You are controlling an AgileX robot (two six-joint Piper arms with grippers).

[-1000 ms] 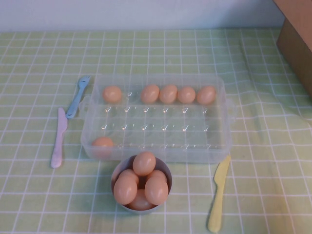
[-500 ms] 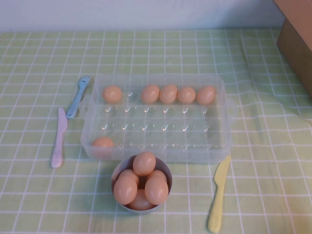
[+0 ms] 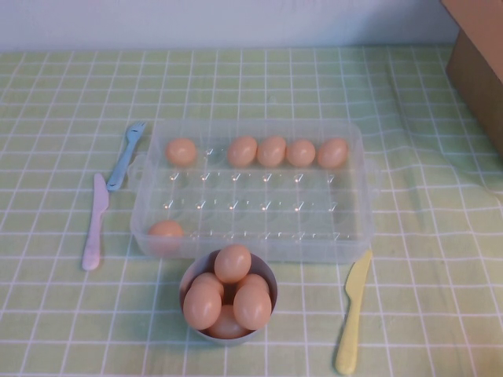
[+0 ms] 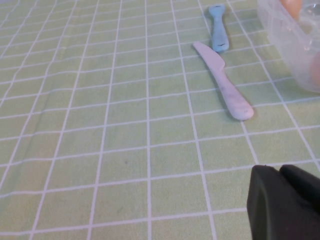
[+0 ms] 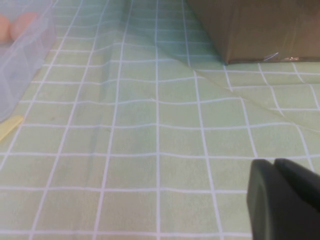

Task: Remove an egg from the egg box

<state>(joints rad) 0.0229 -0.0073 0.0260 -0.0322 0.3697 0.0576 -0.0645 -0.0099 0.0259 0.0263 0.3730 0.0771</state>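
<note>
Nothing has moved since a second ago: eggs, tray and cutlery sit exactly as before, and neither arm has entered the high view.

Left gripper: parked low over bare cloth off the left of the layout, only a dark corner of it showing in its wrist view; it is closed. Right gripper: same story, low over cloth on the right side near the cardboard box; closed.

Outward from the left one: pink knife, then blue fork, then the egg box wall. Nearest egg sits alone in the near-left dimple, so the left arm looks the closer one for it. Five more line the far row.

Box's long axis runs left to right across the table. Room: middle rows stand bare, so open space above the lone egg. Grey bowl, piled with eggs, sits just against the near wall. Yellow knife lies by the near-right corner.
</note>
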